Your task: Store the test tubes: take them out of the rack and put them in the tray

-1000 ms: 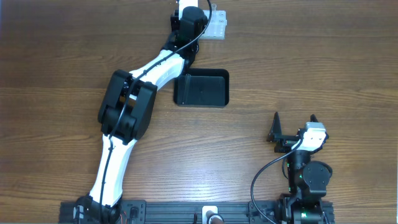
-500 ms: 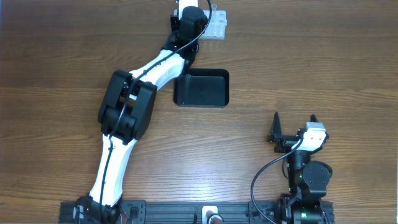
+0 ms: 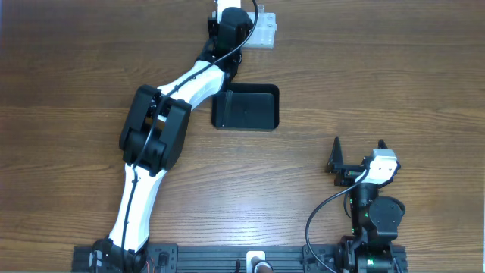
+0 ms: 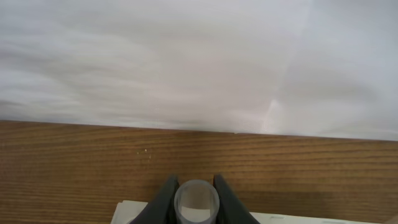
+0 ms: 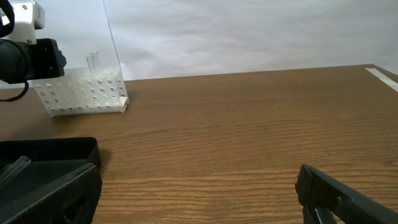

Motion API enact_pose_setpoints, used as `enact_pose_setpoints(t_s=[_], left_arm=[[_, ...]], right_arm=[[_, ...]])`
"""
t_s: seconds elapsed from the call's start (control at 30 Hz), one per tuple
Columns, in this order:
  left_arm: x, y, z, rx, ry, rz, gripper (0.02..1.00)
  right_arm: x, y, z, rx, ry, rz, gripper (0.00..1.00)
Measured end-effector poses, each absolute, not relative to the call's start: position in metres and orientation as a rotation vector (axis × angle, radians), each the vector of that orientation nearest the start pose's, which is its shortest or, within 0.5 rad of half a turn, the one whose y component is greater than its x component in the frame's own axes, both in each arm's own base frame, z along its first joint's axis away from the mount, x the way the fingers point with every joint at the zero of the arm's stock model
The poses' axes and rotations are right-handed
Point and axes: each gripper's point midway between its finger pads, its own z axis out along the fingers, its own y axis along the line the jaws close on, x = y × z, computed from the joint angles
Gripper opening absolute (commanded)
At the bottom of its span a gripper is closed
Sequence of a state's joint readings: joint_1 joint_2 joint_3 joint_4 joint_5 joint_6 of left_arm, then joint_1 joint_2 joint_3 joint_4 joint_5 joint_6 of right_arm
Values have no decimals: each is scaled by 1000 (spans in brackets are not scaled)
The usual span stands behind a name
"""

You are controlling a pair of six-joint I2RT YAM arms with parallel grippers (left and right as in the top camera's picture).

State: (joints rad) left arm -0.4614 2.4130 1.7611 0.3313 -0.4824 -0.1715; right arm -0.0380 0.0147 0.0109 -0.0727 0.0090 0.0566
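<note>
While the left gripper (image 4: 195, 184) pinches a test tube (image 4: 196, 203) at the rack (image 3: 267, 30), right gripper (image 3: 358, 155) gapes — empty.

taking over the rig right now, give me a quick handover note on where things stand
Left hand: shut on a tube right above the rack at the table's far side. I can't tell whether it has left its hole.
Right hand: open, holding nothing, near its base.
Tray: just nearer than the rack.
Done: the tray seems to hold a loose tube already.
Left: carry the gripped tube to the tray, then fetch the other tube standing in the rack.
</note>
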Motion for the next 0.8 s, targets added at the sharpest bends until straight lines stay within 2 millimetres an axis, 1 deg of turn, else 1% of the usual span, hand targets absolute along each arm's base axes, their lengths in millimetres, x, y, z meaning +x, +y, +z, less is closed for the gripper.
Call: enact_pose_setpoints(t_s=[0.27, 0.33, 0.37, 0.4, 0.47, 0.57, 0.6, 0.7, 0.73, 0.8], left_arm=[[629, -220, 118, -58, 1861, 24, 40], [627, -219, 120, -54, 1874, 30, 40], [626, -218, 125, -53, 1876, 30, 40], [626, -217, 132, -56, 1869, 27, 40], [625, -214, 155, -68, 1842, 15, 38], [623, -208, 199, -95, 1781, -8, 40], [621, -205, 217, -106, 1754, -19, 40], [616, -196, 258, -135, 1688, -41, 38], [615, -194, 268, -141, 1674, -47, 38], [611, -192, 280, -142, 1665, -52, 38]], right_arm=[[246, -11, 158, 85, 1645, 7, 991], [246, -11, 158, 85, 1645, 7, 991], [246, -11, 158, 85, 1645, 7, 991], [246, -11, 158, 85, 1645, 7, 991], [246, -11, 158, 85, 1645, 6, 991], [246, -11, 158, 85, 1645, 6, 993], [246, -11, 158, 85, 1645, 6, 991], [246, -11, 158, 85, 1645, 7, 993], [246, -11, 158, 85, 1645, 7, 993], [246, -11, 158, 85, 1645, 7, 993]])
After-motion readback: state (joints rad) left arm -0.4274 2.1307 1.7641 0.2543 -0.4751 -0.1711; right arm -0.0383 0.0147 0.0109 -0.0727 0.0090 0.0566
